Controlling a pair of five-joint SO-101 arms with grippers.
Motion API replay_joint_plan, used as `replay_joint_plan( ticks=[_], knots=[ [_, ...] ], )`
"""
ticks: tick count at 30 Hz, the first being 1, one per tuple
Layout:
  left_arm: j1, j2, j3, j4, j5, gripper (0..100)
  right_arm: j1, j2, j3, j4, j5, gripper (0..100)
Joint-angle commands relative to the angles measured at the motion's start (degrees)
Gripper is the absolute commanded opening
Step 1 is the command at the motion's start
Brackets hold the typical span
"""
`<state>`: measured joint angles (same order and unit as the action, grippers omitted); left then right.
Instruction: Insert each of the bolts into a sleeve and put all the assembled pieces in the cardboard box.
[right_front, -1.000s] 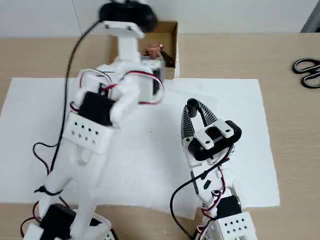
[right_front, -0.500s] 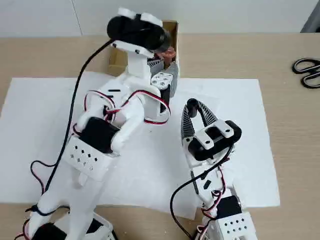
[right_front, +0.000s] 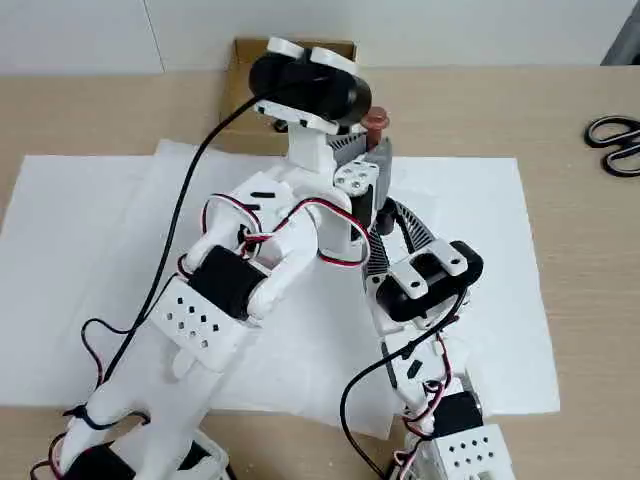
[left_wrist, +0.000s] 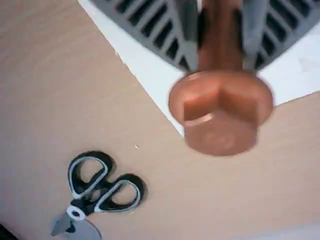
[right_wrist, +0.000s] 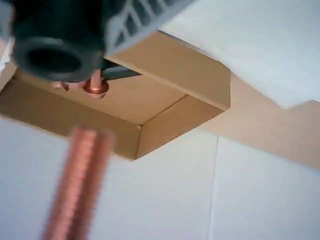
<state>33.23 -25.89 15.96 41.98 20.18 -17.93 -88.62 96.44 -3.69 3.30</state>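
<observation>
Bolt (left_wrist: 220, 112), copper, is clamped by its shank in the left gripper (left_wrist: 220, 35), head sticking out, over the far edge of the paper sheet (right_front: 80, 250), just beside the cardboard box (right_front: 243, 62). Right gripper (right_front: 385, 215) pinches a black sleeve (right_wrist: 50, 55) close by, mid-sheet. A 2nd bolt (right_wrist: 94, 87) lies inside the box. Scissors (right_front: 615, 143) sit at the right edge of the table (right_front: 500, 110).

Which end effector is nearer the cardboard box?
Left. The left end effector holds a bolt beside the cardboard box; the right end effector, holding a sleeve, is farther off over white paper.
</observation>
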Motion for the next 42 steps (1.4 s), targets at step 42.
replay_joint_plan(
  ticks=[42],
  knots=[
    [2.2,-2.46,8.84,-7.03,-7.12,1,-0.04,-1.27,0.09,0.13,0.53,0.3]
  ],
)
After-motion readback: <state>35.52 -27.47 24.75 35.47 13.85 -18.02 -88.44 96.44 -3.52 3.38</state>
